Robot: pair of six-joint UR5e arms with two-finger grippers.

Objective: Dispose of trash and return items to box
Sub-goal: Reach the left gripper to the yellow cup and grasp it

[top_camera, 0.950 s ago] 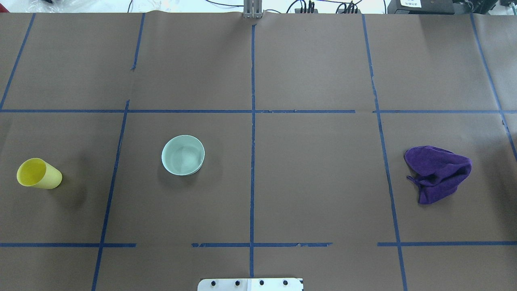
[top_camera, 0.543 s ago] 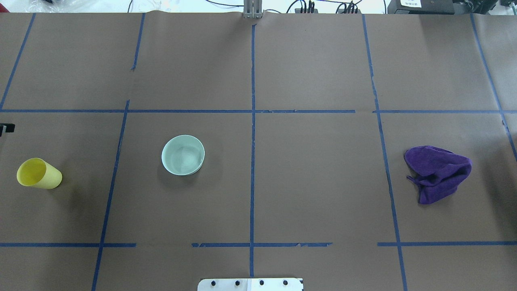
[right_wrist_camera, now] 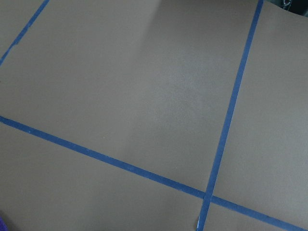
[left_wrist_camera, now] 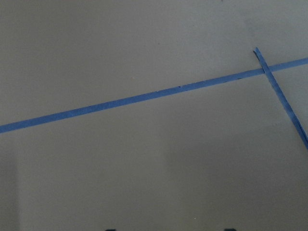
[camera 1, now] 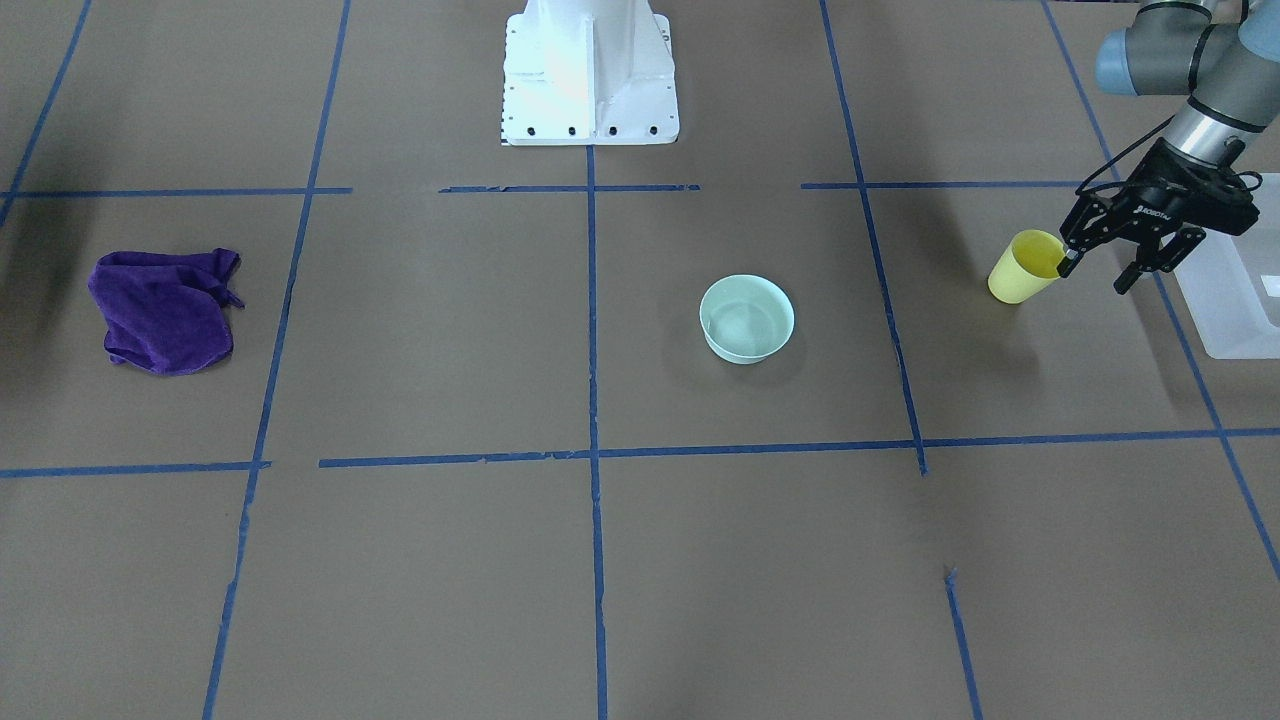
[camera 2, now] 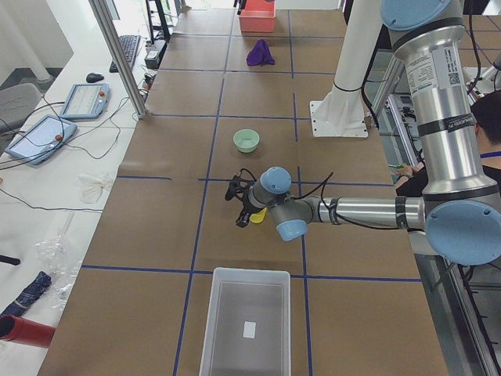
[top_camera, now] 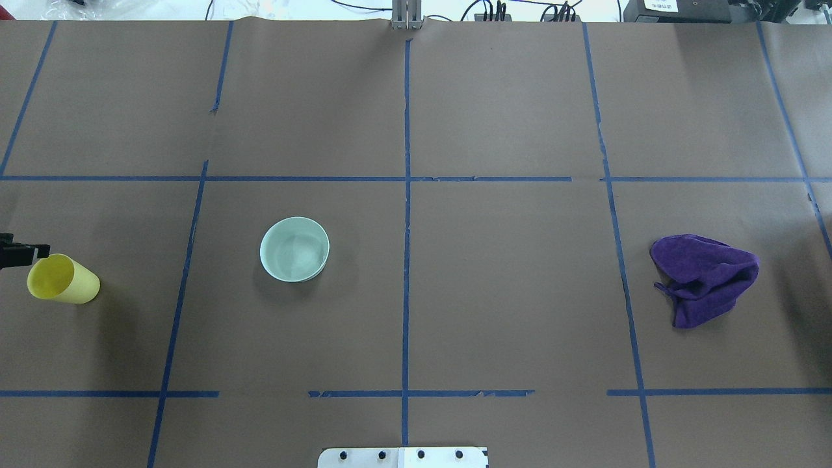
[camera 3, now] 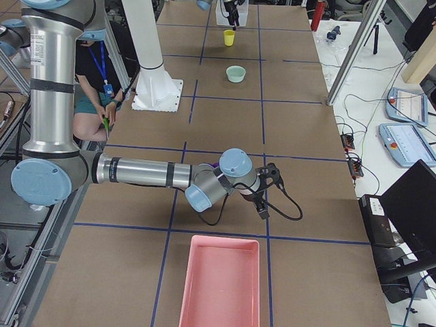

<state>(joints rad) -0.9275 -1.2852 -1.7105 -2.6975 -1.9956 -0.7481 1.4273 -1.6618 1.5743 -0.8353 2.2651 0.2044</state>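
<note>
I count one cup (camera 1: 1022,268), one bowl (camera 1: 747,319), one cloth (camera 1: 162,312), one box (camera 2: 244,329) and one pink tray (camera 3: 220,283) on my table (camera 1: 600,560).

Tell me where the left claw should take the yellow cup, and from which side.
Take the yellow cup by its wall at the rim, from above: one finger inside the mouth, one outside. It stands upright, mouth open upward, and its sides taper toward the base, so a pinch across the body might slip. The open left claw hangs beside it.
</note>
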